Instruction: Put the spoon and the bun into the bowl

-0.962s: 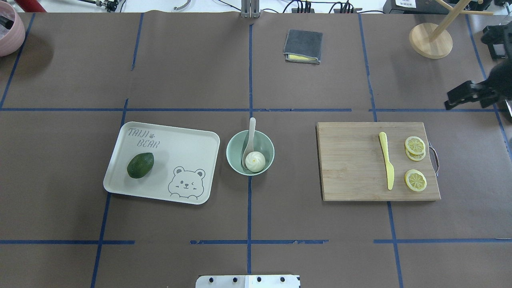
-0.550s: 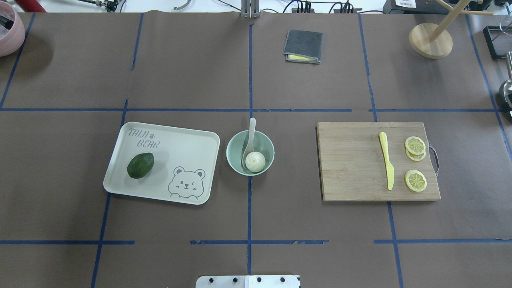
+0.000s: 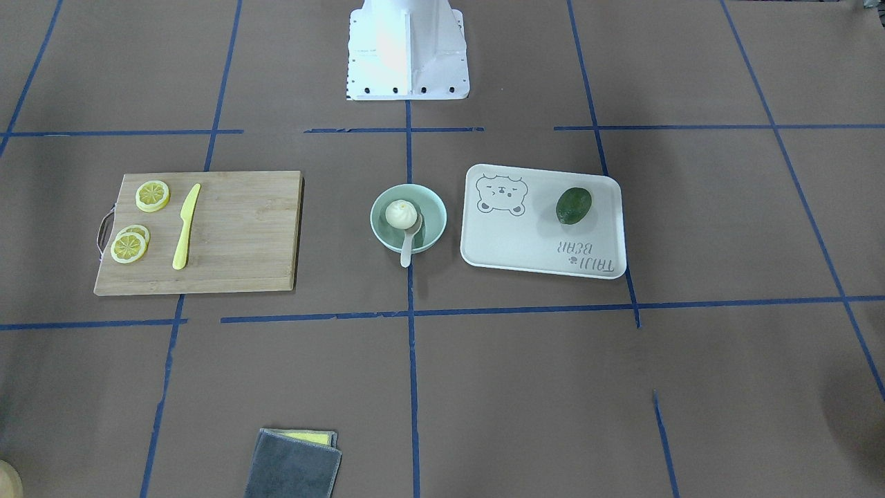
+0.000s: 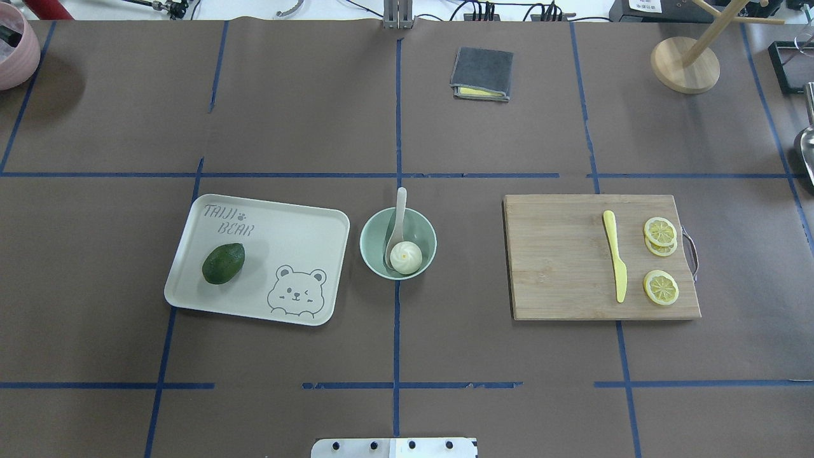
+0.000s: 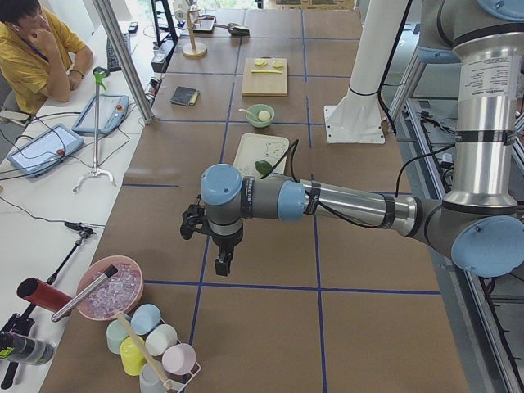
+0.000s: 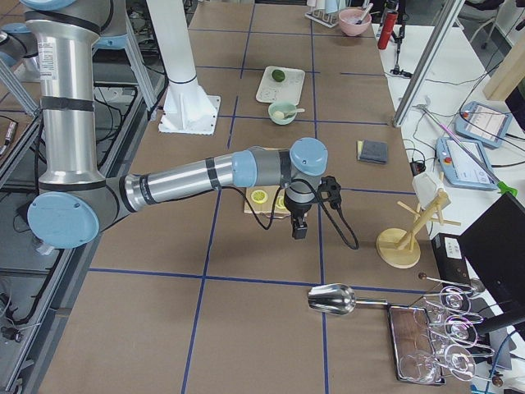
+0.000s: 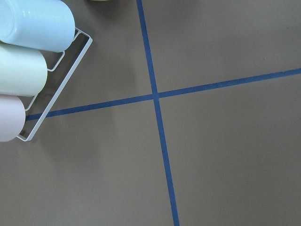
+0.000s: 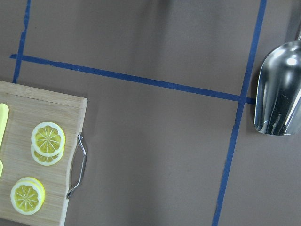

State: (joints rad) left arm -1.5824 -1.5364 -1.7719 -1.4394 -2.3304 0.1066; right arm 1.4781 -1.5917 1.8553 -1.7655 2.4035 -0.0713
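Mint-green bowl [image 4: 423,232] sits mid-table and holds both items. The bun [image 4: 406,256] is inside, and the spoon [image 4: 399,213] lies scoop-down beside it, touching, with its handle leaning out over the rim. The task reads as done. The left gripper [image 5: 222,263] hangs near the pastel cups [image 7: 33,26]; the right gripper [image 6: 299,231] is past the cutting board [image 4: 559,261]. Both are well apart from the bowl and show only side-on, so I cannot tell whether either claw is open or closed. Next, by my reckoning, there is nothing to grasp; the arms only need parking.
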